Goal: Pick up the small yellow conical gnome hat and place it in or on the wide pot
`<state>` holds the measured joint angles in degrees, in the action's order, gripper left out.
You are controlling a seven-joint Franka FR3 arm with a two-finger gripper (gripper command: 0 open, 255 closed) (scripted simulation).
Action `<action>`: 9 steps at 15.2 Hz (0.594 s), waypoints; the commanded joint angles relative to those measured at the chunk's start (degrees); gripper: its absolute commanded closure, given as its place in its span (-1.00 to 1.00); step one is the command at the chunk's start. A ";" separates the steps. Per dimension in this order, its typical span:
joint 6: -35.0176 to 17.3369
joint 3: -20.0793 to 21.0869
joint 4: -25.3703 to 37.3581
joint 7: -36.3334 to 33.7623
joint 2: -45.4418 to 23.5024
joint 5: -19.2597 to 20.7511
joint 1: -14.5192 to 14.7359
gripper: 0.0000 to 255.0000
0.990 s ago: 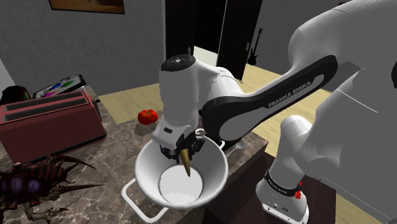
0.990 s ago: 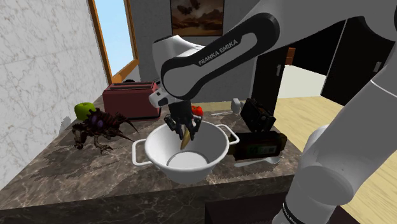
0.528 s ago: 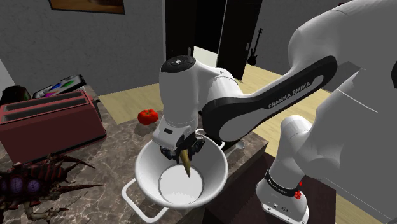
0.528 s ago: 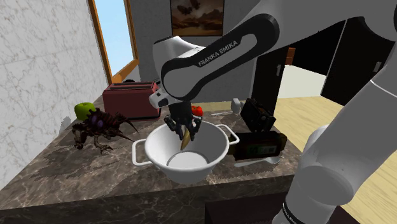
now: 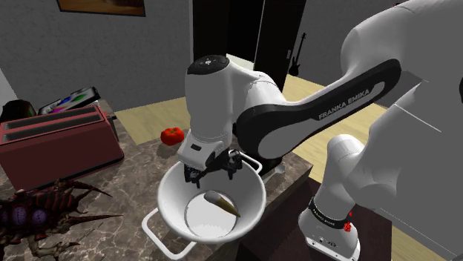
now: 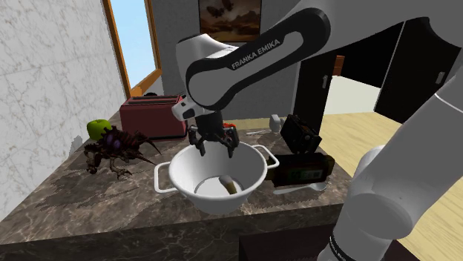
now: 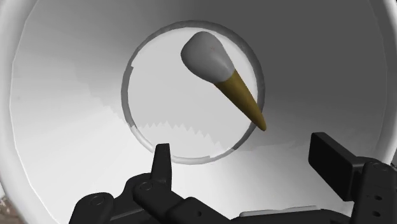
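Your pincer is spread wide with nothing in it, hanging over the mouth of the wide white pot close to its rim. Right below, the little gnome hat lies on its side on the pot's flat floor, fat end grey and tip yellow-brown, clear of both fingers. The pot sits on the dark marbled bench, with a red tomato near it, and a red toaster and a spiky bug figure off toward the shoulder view's left.
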<state>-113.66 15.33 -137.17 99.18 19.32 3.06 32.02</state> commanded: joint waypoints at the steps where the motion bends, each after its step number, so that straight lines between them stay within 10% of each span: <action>1: 3.48 -0.05 2.96 0.27 0.45 -0.17 0.06 -1.00; 9: 5.04 -0.03 4.28 0.33 0.70 -0.27 0.11 -1.00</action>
<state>-108.64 15.30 -132.90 99.51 20.01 2.79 32.13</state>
